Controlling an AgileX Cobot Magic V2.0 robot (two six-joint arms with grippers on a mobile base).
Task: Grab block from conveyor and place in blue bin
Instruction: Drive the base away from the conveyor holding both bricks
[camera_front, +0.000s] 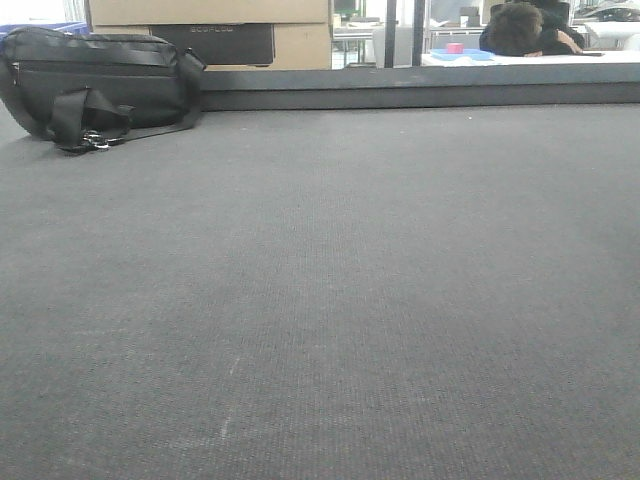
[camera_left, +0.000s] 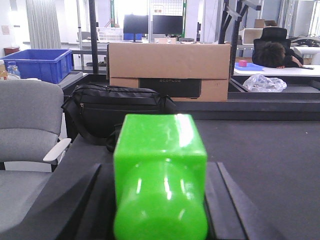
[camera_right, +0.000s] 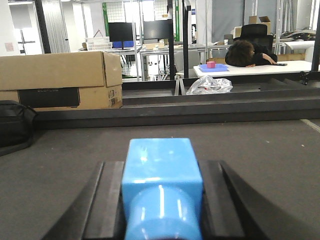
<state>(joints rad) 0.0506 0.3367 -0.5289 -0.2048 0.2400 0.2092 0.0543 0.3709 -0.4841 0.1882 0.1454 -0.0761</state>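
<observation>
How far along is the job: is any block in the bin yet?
Done: nothing visible; the blue bin hides its inside. In hand: a green block sits in the left gripper, a blue block in the right gripper, though actual grip is unclear. Left: carrying them to the bin. The belt shows no other block.

Taking the long brown cardboard box (camera_left: 170, 70) as my landmark. A dark unit (camera_left: 170, 86) with faint lettering is set into its lower front.

- Black zipped bag (camera_left: 117, 112), straps loose: just left of the box and in front of it.
- Grey armchair (camera_left: 30, 125): further left of the box.
- Crumpled clear plastic (camera_left: 264, 83): right of the box.
- White desk (camera_right: 260, 68): beyond the plastic. I see a dark-haired person (camera_left: 275, 54) slumped over it, head down.
- Blue tray (camera_right: 214, 68) holding a small pink object (camera_right: 211, 64): on the desk, on the person's box side.
- Two dark monitors (camera_left: 152, 24): behind the box, with a white basket (camera_left: 110, 34) to their left.
</observation>
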